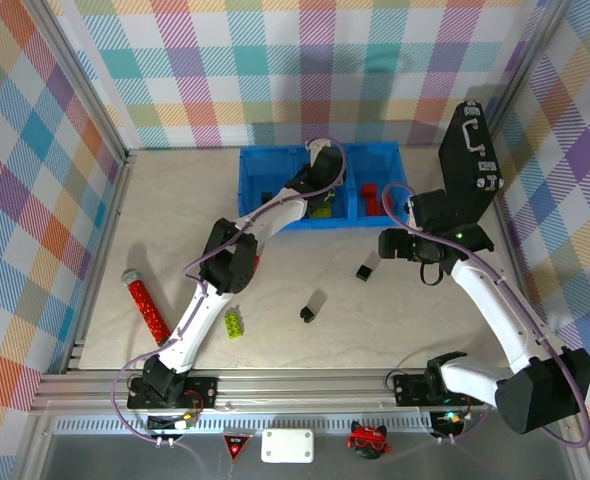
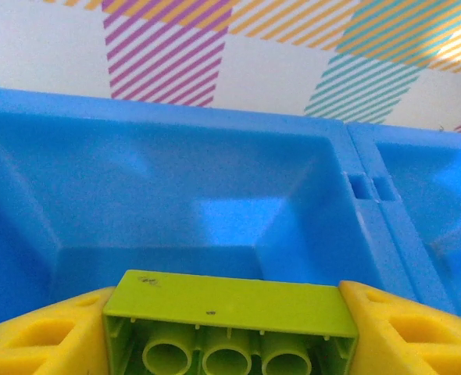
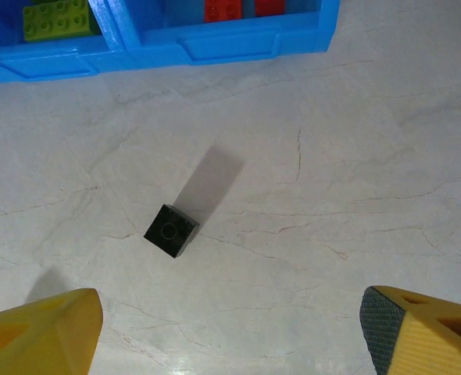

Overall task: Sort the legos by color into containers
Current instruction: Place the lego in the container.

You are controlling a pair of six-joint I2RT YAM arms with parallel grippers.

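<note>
My left gripper (image 1: pixel 322 172) hangs over the middle compartment of the blue containers (image 1: pixel 255 160). It is shut on a lime green lego (image 2: pixel 229 306), whose hollow underside faces the camera between the yellow fingers (image 2: pixel 43 336). My right gripper (image 3: pixel 230 336) stands open above the table, and a small black lego (image 3: pixel 171 230) lies ahead of it, apart from both fingers. In the top view that black lego (image 1: pixel 365 270) sits just left of the right gripper (image 1: pixel 393 246). Another black lego (image 1: pixel 312 308) and a lime lego (image 1: pixel 234 322) lie loose on the table.
Lime bricks (image 3: pixel 56 17) lie in the middle bin and red ones (image 3: pixel 234 8) in the right bin. A red glittery cylinder (image 1: pixel 145 305) lies at the left. A black case (image 1: pixel 470 150) stands at the back right, close to the right arm.
</note>
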